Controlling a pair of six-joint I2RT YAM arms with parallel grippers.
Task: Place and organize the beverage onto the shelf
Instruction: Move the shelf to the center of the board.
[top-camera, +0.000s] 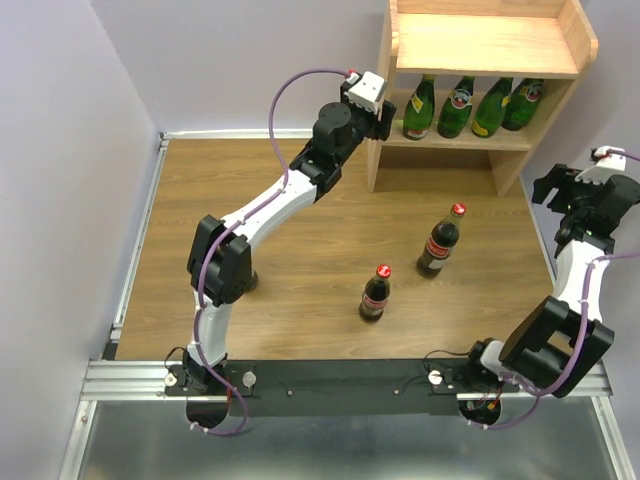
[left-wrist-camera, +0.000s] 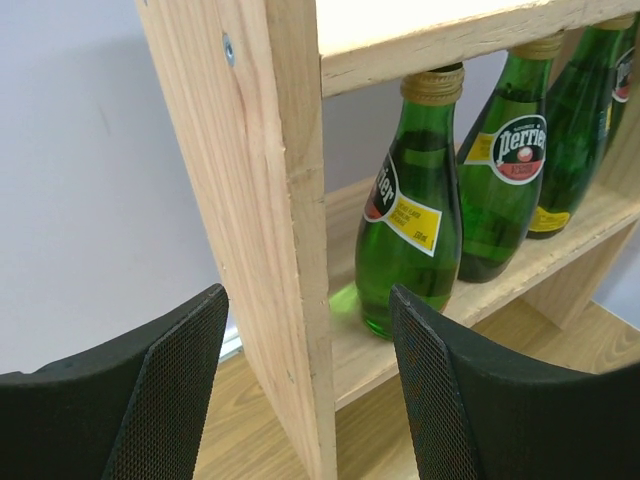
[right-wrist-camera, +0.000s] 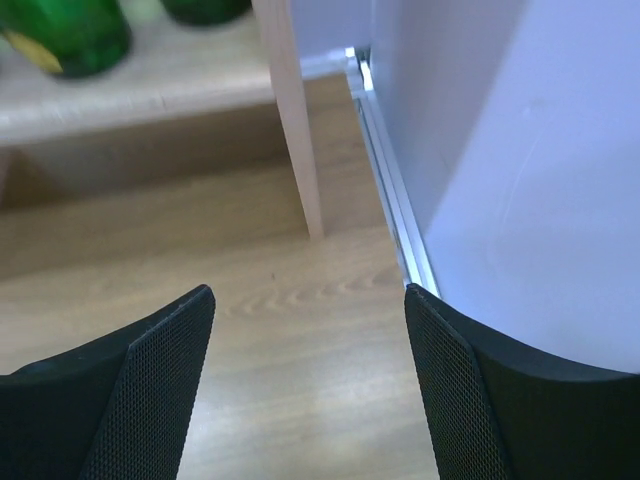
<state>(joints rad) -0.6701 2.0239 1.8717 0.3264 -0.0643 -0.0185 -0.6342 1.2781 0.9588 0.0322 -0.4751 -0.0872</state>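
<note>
While four green bottles (top-camera: 455, 108) line the shelf's (top-camera: 480, 45) lower tier, two cola bottles (top-camera: 438, 243) stand apart on the bench (top-camera: 300, 250) (top view). Left wrist: left end effector (left-wrist-camera: 308, 300) fingers apart, empty, close to the shelf. Right wrist: right end effector (right-wrist-camera: 308, 300) apart, empty, over bench.

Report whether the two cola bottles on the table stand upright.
Upright: near cola bottle and far cola bottle stand on their bases, caps up.
</note>
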